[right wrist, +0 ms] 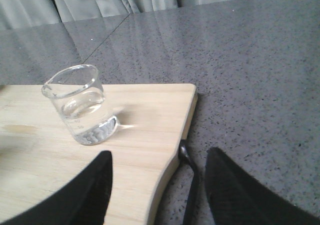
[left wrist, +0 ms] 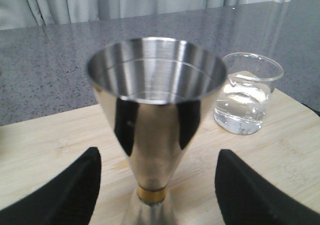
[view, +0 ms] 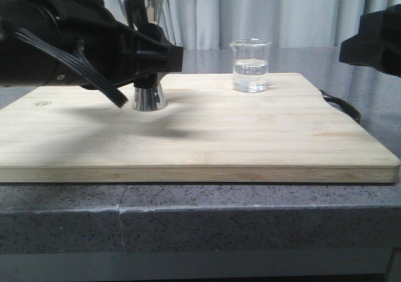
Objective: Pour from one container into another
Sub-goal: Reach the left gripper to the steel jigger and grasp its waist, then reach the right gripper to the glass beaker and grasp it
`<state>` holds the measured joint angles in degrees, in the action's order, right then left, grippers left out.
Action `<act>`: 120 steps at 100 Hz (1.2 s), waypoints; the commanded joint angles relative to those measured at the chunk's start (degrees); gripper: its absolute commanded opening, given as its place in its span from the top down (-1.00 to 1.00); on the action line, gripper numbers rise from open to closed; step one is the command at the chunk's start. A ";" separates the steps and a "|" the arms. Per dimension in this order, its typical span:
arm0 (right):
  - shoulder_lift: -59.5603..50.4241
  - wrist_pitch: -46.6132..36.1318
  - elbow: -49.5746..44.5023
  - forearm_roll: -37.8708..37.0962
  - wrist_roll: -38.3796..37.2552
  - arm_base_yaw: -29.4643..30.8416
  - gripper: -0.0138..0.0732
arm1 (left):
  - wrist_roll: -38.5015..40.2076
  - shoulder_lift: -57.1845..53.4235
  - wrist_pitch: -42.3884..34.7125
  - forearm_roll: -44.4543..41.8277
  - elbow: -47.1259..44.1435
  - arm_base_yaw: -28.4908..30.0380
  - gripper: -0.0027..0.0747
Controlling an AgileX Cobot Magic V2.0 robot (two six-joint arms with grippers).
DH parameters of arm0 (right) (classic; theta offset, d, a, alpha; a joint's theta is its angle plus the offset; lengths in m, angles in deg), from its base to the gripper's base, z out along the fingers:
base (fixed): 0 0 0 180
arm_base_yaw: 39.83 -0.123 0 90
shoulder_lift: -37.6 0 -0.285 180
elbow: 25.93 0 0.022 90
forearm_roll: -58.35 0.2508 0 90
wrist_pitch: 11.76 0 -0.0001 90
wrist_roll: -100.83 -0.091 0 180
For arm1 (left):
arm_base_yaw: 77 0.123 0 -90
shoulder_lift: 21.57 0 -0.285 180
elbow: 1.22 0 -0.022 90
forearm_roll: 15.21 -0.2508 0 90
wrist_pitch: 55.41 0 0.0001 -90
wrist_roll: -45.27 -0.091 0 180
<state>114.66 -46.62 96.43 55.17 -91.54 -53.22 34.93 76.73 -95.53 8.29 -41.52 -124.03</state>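
The steel jigger (view: 148,98) stands upright on the left part of the wooden board (view: 263,138). Its gold-banded waist (left wrist: 151,193) lies between the fingers of my left gripper (left wrist: 158,154), which is open, with a gap on each side of the jigger (left wrist: 155,100). In the front view the left gripper (view: 164,57) hides the jigger's middle. The glass beaker (view: 250,66) holds clear liquid and stands at the board's back right. My right gripper (right wrist: 160,154) is open and empty, hovering over the board's right edge, short of the beaker (right wrist: 82,105).
The board rests on a grey speckled stone counter (view: 250,219). A black loop handle (right wrist: 190,180) sticks out from the board's right end. Grey curtains (view: 207,12) hang behind. Bare board (view: 188,144) lies in front of both vessels.
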 commanded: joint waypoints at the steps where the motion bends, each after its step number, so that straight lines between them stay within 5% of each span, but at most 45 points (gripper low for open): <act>1: -0.71 -4.82 1.87 -0.46 0.22 -0.09 -0.17 | 0.75 -0.68 -7.85 -0.79 1.58 -0.46 -0.23; 52: -0.71 -4.82 1.87 -0.46 0.22 -0.09 -0.17 | 0.75 2.83 -13.02 -0.79 1.58 -0.46 0.13; 87: -0.71 -4.82 1.87 -0.46 0.22 -0.09 -0.17 | 0.75 2.83 -13.02 -0.79 1.58 -0.46 0.97; 120: -0.71 -9.86 1.87 -4.73 0.22 -0.09 -0.17 | 2.34 1.97 -13.02 -0.79 1.58 -0.77 0.98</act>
<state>114.66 -49.31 96.43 52.56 -91.54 -53.22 35.62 81.65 -104.04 8.03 -41.39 -124.03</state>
